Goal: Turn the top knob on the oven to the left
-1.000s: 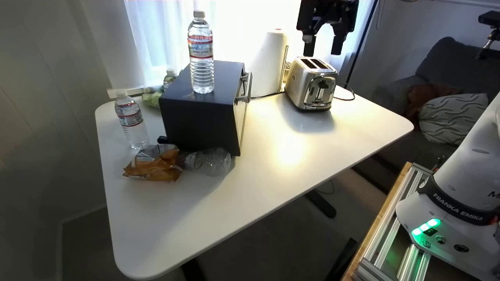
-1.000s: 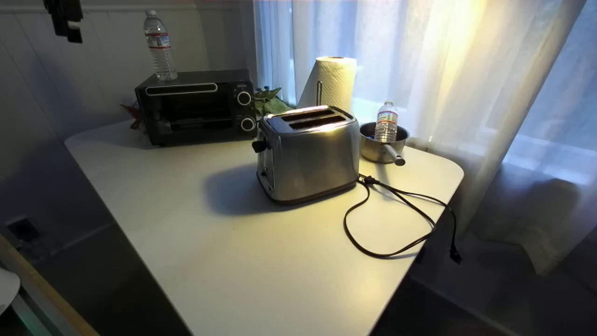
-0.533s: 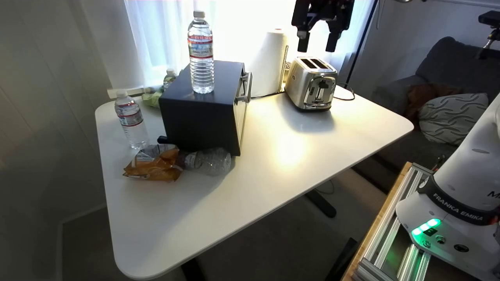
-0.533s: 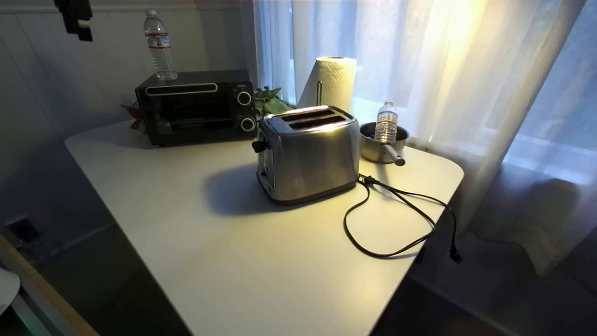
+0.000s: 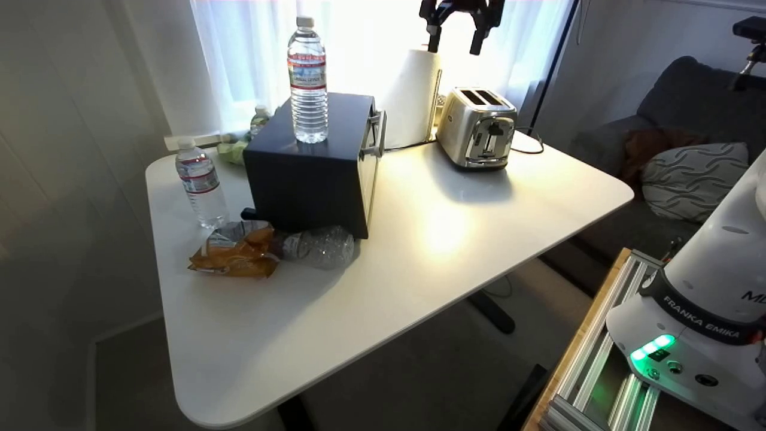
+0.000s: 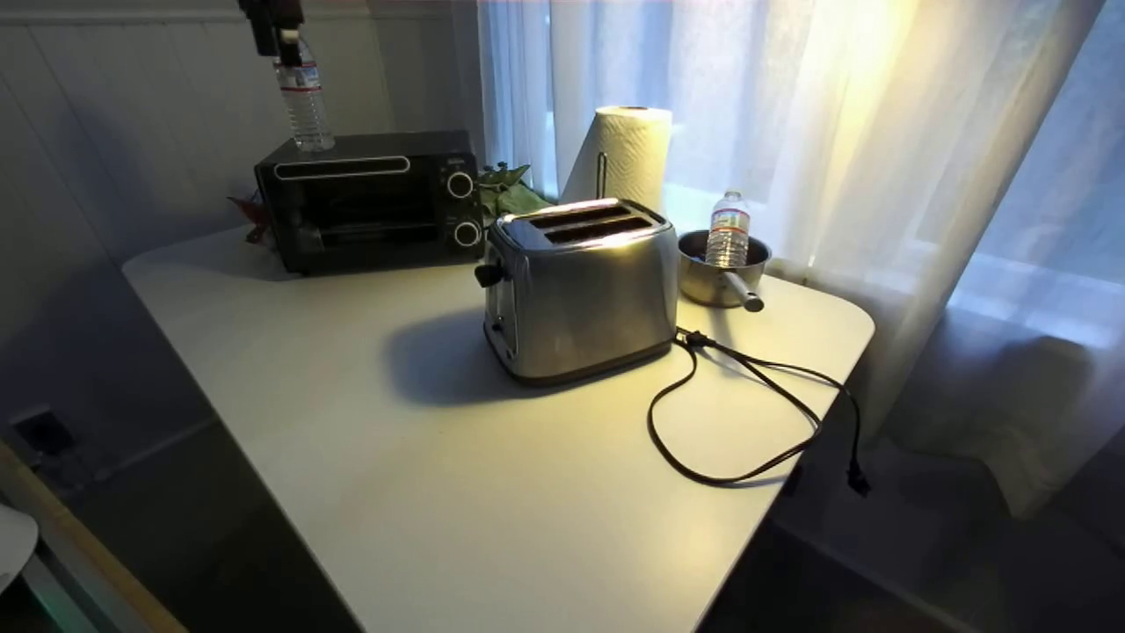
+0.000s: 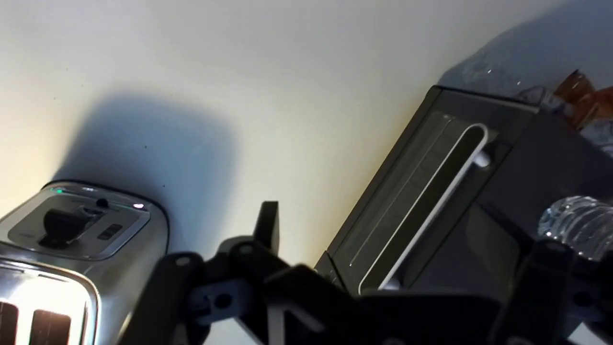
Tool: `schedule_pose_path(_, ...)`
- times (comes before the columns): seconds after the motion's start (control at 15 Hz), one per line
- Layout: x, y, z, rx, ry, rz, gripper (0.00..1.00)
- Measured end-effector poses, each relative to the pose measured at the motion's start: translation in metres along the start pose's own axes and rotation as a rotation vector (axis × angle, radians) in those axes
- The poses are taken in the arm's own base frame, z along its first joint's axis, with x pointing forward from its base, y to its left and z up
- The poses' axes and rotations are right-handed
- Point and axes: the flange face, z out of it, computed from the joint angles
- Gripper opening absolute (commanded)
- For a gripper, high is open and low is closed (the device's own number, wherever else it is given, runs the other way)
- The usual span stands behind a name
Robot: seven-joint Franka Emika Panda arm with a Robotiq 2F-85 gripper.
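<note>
Wrist view shows us the black oven (image 7: 457, 201) on the white table (image 7: 287, 72); in an exterior view the gripper (image 5: 455, 48) hangs off the oven's front, higher than its top, fingers (image 5: 434, 41) spread apart. We find the top knob (image 6: 460, 185) at one end of the oven's front, the print above it too small to read. On the oven stands an upright bottle (image 5: 309, 108), its red-banded label blurred to us. We read FRANKA EMIKA on the robot base (image 5: 700, 317), well apart from the oven.

FRANKA EMIKA | black band (image 5: 703, 318) of arm (image 5: 718, 245) | bottle labels (image 5: 307, 70) | too small to read
</note>
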Motion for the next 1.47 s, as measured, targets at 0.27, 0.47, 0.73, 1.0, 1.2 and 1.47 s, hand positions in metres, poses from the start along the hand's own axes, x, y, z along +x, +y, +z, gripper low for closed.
schedule_pose_path(0.27,0.057,0.005,0.022,-0.096,0.028,-0.079,1.00)
schedule_pose_path(0.47,0.094,0.012,0.041,-0.186,0.048,-0.166,1.00)
schedule_pose_path(0.73,0.110,0.016,0.054,-0.198,0.052,-0.190,1.00)
schedule_pose_path(1.0,0.109,0.014,0.051,-0.198,0.056,-0.193,1.00)
schedule_pose_path(1.2,0.120,0.023,0.059,-0.202,0.040,-0.225,1.00)
schedule_pose_path(1.47,0.154,0.046,0.077,-0.206,-0.002,-0.322,1.00)
